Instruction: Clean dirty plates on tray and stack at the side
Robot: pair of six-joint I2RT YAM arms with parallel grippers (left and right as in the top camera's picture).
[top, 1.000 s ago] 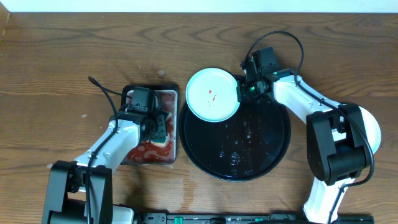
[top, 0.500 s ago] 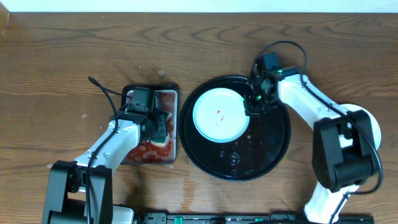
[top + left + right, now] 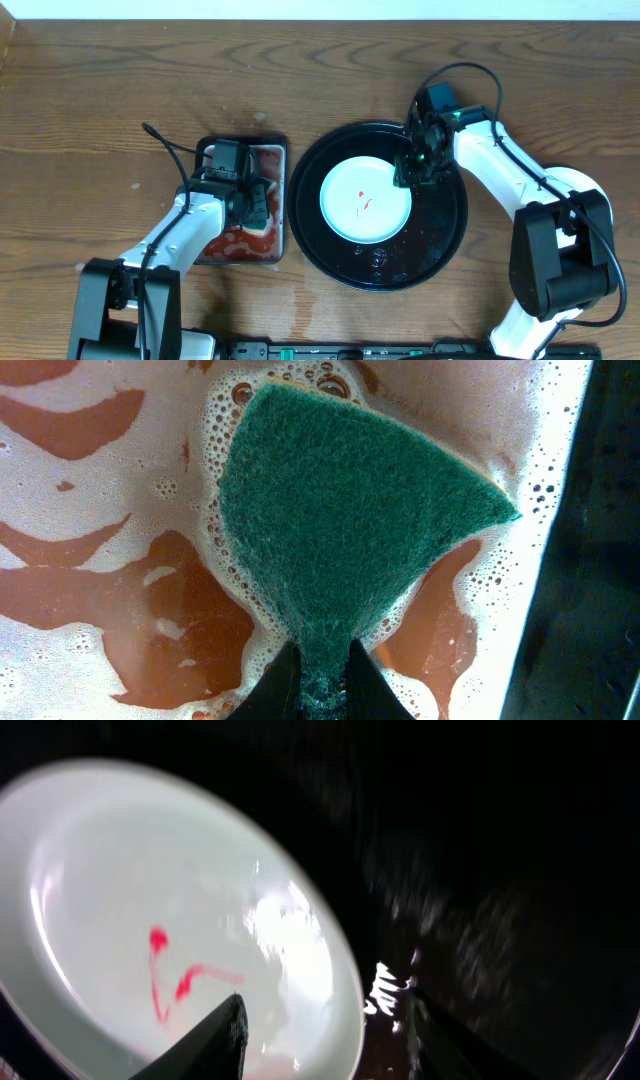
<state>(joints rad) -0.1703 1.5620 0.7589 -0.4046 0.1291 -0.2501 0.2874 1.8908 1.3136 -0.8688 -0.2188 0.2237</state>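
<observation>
since a second ago the plate (image 3: 367, 200) has travelled from the far left rim of the tray (image 3: 445, 238), where it overhung the edge, to the tray's middle. the right arm swung inward with it, and the left arm has not stirred.

we see the plate lying flat and face up, with a red smear (image 3: 362, 203) near its centre. another white plate is in view at the right edge, partly behind the right arm. the right gripper (image 3: 325, 1015) sits at the plate's far right rim. its fingers (image 3: 222, 1038) stand apart, one over the plate and one over the wet tray, with the rim running between them, so we judge the hold let go.

the left gripper (image 3: 322, 682) is pinched tight on a green sponge (image 3: 350, 510), which hangs over the sudsy reddish water of the small tray (image 3: 268, 148).

what counts next, we think, is that the smear lies to the right of the sponge, past the small tray's edge and the tray's rim. the left arm has the sponge but is well apart from the plate, and the right arm is nearer and could steady the rim.
</observation>
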